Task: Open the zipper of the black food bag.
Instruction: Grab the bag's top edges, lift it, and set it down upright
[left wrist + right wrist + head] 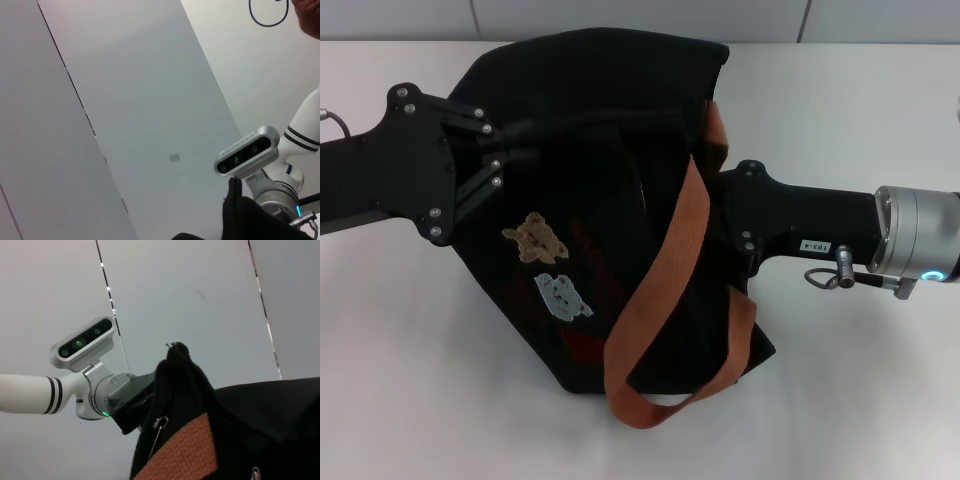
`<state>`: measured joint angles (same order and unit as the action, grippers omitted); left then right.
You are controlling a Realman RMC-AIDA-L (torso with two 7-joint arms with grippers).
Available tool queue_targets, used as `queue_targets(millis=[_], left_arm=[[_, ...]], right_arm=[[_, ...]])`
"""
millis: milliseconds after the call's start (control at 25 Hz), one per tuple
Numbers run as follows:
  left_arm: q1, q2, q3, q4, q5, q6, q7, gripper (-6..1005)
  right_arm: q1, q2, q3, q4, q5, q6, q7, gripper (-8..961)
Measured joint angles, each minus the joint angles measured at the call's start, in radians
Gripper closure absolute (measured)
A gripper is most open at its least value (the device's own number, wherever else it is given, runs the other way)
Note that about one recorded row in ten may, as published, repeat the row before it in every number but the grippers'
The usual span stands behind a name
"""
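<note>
The black food bag (600, 230) lies tilted in the middle of the white table in the head view, with its bear patches (535, 238) facing up and its orange-brown straps (670, 250) draped across it. My left gripper (523, 135) comes in from the left and is shut on a pinch of fabric at the bag's top rim. That pinched fabric stands up as a peak (175, 365). A small silvery zipper pull (160, 422) hangs below the peak in the right wrist view. My right gripper (745, 215) presses against the bag's right side, its tip hidden behind bag and strap.
The white table (420, 380) surrounds the bag, with a grey panelled wall (640, 15) along its far edge. A metal connector and cable loop (825, 275) hang under the right wrist. A strap loop (640, 405) lies toward the table's front.
</note>
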<state>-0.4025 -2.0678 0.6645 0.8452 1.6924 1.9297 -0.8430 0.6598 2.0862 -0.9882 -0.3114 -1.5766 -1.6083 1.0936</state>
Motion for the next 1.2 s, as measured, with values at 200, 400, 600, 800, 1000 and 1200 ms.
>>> queue_targets(millis=[200,400,600,800,1000,1200], left_arm=[[0.002,0.000,-0.002,0.000,-0.001,0.005,0.001,919],[0.006,0.001,-0.007,0.000,-0.012,0.012,0.001,918],[0.019,0.004,-0.008,0.001,-0.051,0.018,0.001,918],[0.014,0.001,0.002,0.001,-0.055,0.019,0.023,918],[0.018,-0.001,0.016,-0.001,-0.050,0.018,0.024,918],[0.031,0.000,0.026,-0.018,-0.054,0.021,0.027,918]], right_arm=[[-0.006,0.001,0.010,0.002,0.014,0.032,0.009,867],[-0.017,0.001,0.014,0.007,0.065,0.112,0.019,887],[-0.020,0.002,0.007,0.009,0.101,0.125,0.014,945],[-0.041,0.002,0.001,0.015,0.101,0.067,-0.001,923],[-0.055,0.002,0.002,0.014,0.102,0.027,-0.031,840],[-0.054,0.003,0.000,0.018,0.103,0.016,-0.062,726]])
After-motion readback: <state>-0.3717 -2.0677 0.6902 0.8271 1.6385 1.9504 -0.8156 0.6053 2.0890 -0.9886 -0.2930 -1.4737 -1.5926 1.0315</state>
